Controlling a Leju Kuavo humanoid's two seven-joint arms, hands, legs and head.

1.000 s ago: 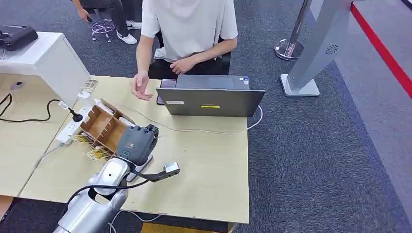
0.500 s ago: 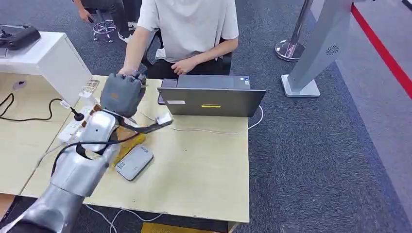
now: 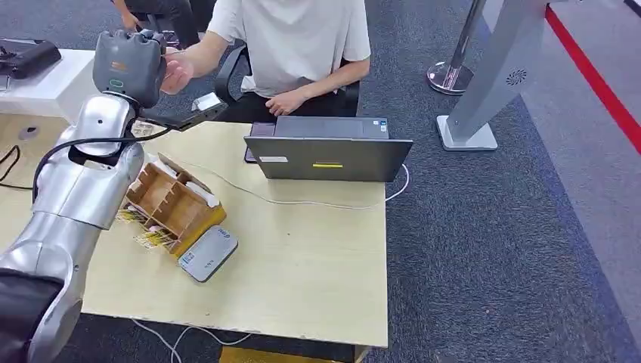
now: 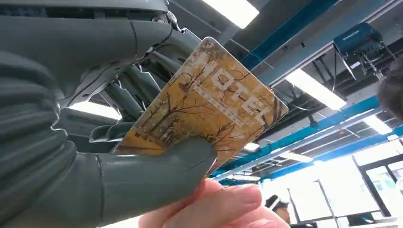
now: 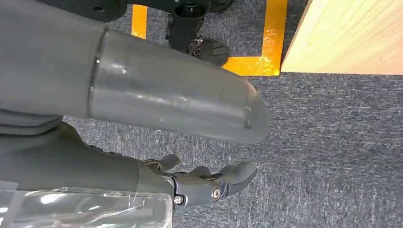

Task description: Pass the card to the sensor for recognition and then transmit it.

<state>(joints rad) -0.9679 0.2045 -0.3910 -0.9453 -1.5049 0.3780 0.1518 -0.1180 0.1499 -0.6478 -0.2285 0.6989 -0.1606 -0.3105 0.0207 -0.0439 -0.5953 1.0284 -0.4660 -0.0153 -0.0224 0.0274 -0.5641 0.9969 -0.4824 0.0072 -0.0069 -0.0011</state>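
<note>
My left hand (image 3: 128,64) is raised high at the back left of the table, toward a seated person. In the left wrist view its thumb and fingers pinch a yellow hotel card (image 4: 204,114) by one end. The person's hand (image 3: 175,72) is right beside my hand, and its fingertips (image 4: 218,209) lie just under my thumb and the card's edge. The grey card reader (image 3: 208,253) lies flat on the table beside a wooden box. My right hand (image 5: 142,123) hangs over the carpet beside the table and holds nothing.
A wooden compartment box (image 3: 168,200) stands left of the reader. An open laptop (image 3: 326,155) with a white cable sits at the table's back. A power strip and a white cabinet (image 3: 72,91) are on the left. A grey stand (image 3: 491,76) stands on the carpet to the right.
My left arm lifted from the reader on the table and swung up and back toward the person. The person's hand rose from the table edge to meet it.
</note>
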